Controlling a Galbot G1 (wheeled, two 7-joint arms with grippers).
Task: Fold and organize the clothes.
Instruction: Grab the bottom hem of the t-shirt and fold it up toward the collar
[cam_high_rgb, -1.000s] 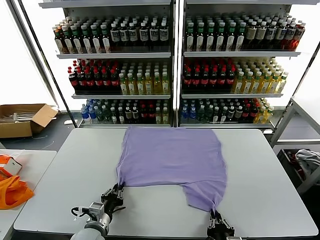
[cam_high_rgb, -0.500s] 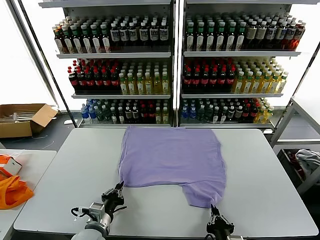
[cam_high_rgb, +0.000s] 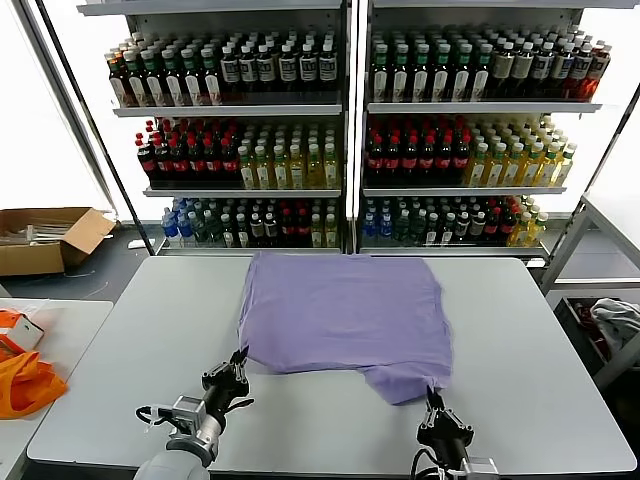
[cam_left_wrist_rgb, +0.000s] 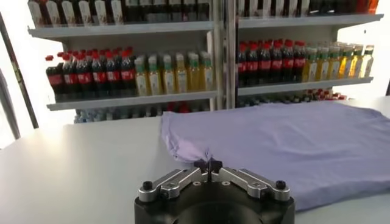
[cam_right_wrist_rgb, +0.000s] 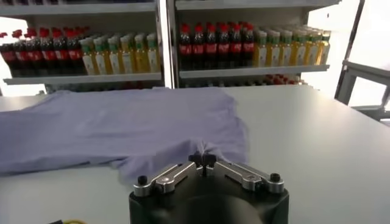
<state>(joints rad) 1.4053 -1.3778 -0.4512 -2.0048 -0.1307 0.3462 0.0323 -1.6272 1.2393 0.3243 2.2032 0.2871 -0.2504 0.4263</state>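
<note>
One lavender T-shirt of the clothes (cam_high_rgb: 340, 310) lies spread on the white table (cam_high_rgb: 130, 350), its far edge near the table's back. My left gripper (cam_high_rgb: 240, 362) is shut on the shirt's near left corner (cam_left_wrist_rgb: 204, 157), pinching a small fold of cloth. My right gripper (cam_high_rgb: 433, 396) is shut on the near right corner (cam_right_wrist_rgb: 204, 152), which hangs forward as a narrower flap (cam_high_rgb: 405, 380). In the right wrist view the lavender cloth (cam_right_wrist_rgb: 122, 128) stretches away from the jaws. No print or label shows.
Drink shelves (cam_high_rgb: 340, 130) stand behind the table. A second table at the left carries an orange bag (cam_high_rgb: 25, 385). A cardboard box (cam_high_rgb: 45, 235) sits on the floor at the left, and a metal rack (cam_high_rgb: 600, 290) stands at the right.
Both grippers have risen over the table with the shirt's near corners. The near right flap has shortened and the near edge has bunched up a little.
</note>
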